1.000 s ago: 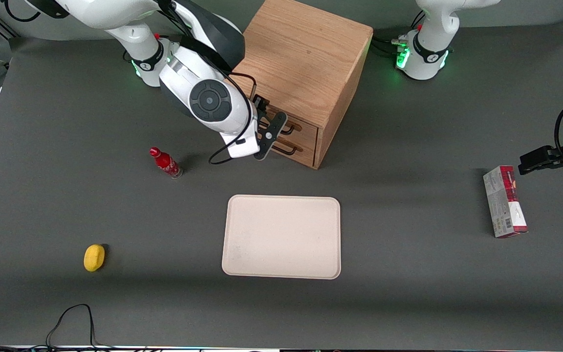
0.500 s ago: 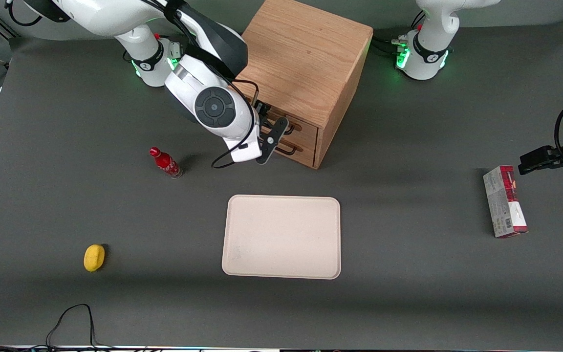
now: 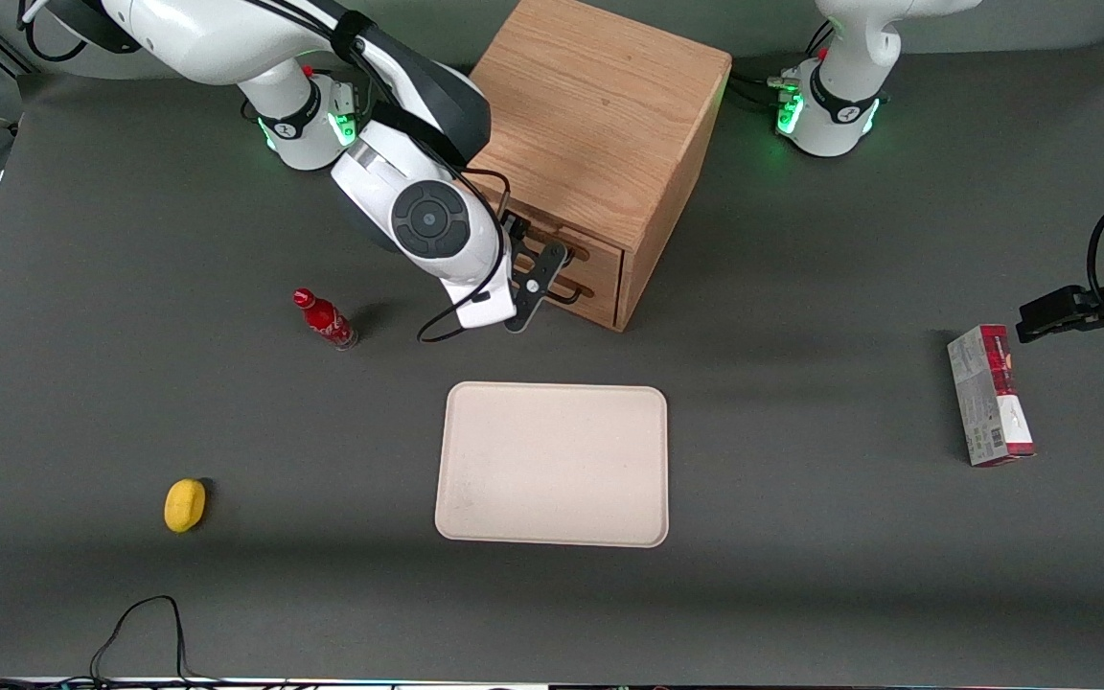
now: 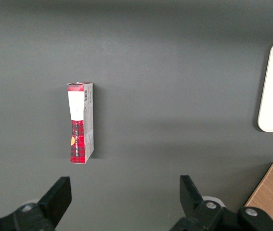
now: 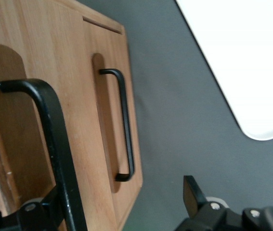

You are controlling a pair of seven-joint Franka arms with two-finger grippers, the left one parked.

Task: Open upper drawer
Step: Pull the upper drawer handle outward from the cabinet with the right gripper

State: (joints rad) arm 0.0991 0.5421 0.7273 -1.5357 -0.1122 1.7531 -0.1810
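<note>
1. Where the cabinet (image 3: 600, 144) faces the tray (image 3: 553, 465), the gripper (image 3: 538, 273) is held just in front of the upper drawer (image 3: 566, 251), fingers spread wide.
2. In the right wrist view, the upper drawer's handle (image 5: 54, 144) is seen beside one finger (image 5: 49, 209), with the other finger (image 5: 194, 195) well apart over bare table (image 5: 175, 120).
3. The lower drawer (image 5: 105, 120) is seen flush with the cabinet's edge.
4. Open table (image 3: 801, 287) is left between cabinet and tray.
5. A red bottle (image 3: 324, 319) stands near the arm, toward the working arm's end.

Your pincer (image 3: 535, 273) has closed in on the cabinet (image 3: 600, 144) front; the upper drawer's handle (image 5: 54, 144) now sits between its spread fingers, no longer ahead of them
</note>
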